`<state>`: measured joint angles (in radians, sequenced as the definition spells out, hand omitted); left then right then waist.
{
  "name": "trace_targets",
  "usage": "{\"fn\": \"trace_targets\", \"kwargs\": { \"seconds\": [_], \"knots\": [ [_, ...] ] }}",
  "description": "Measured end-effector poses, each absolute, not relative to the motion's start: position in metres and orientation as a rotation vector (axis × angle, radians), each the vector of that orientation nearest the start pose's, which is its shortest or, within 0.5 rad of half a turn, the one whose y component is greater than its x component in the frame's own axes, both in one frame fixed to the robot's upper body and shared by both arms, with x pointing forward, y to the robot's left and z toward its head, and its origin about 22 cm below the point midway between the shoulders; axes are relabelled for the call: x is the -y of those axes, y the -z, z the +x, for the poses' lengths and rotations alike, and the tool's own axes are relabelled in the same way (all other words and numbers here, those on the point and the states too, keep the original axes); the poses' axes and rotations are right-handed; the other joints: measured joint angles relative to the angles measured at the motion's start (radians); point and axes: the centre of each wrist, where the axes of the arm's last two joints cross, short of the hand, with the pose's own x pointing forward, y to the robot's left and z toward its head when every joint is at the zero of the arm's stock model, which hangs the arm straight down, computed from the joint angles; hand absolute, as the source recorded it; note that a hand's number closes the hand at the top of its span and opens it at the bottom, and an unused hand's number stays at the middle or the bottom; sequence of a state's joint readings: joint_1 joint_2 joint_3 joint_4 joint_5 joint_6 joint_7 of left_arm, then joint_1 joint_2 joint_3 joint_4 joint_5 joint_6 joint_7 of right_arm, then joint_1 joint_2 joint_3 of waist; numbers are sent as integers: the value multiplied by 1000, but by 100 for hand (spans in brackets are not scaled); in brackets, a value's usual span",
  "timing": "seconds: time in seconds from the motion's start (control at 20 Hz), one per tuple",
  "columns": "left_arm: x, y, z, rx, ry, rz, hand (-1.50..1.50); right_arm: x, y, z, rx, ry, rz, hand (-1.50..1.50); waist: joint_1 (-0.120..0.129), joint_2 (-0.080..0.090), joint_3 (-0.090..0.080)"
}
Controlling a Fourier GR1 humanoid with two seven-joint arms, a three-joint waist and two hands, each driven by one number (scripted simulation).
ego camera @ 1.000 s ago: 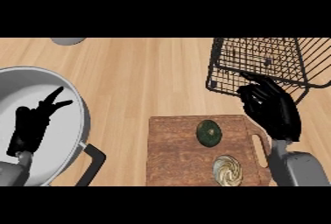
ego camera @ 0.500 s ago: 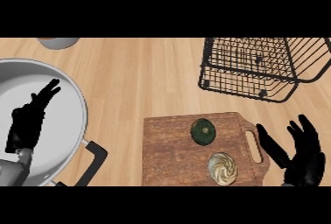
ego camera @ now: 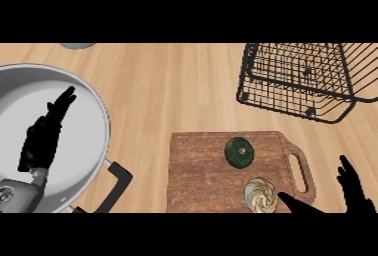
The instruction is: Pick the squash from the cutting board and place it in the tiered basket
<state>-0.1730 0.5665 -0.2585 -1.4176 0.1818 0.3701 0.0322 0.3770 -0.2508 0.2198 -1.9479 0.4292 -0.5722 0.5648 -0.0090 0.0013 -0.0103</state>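
Your right hand [ego camera: 353, 192], fingers spread and holding nothing, is sitting nearest the squash [ego camera: 239, 151], which is lying up-left of it on the cutting board [ego camera: 199, 170], roundish, no clear long axis.

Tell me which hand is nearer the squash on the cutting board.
Right. The right hand is open at the lower right, just past the cutting board's handle side, below and right of the squash. The left hand rests open over the pan, far left.
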Motion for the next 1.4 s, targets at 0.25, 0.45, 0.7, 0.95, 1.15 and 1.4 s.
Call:
{"fn": "trace_targets", "kwargs": {
  "seconds": [0.25,0.45,0.7,0.95,1.15,1.4],
  "knots": [
    [-297,-36,277,1526,238,433,0,237,-72,157,1034,-40,-761,-150,24,3,1],
    [-292,-38,282,1533,242,428,0,221,-103,179,1002,-83,-770,-150,32,4,3],
    [-292,-37,282,1536,243,429,0,204,-113,201,957,-117,-727,-150,32,3,5],
    [-289,-33,279,1529,240,424,0,193,-110,218,900,-151,-702,-150,27,1,6],
    [-290,-30,277,1530,236,429,0,180,-103,229,860,-190,-692,-150,24,1,6],
    [-292,-32,279,1527,226,430,0,168,-100,241,835,-223,-692,-150,18,0,8]
  ]
}}
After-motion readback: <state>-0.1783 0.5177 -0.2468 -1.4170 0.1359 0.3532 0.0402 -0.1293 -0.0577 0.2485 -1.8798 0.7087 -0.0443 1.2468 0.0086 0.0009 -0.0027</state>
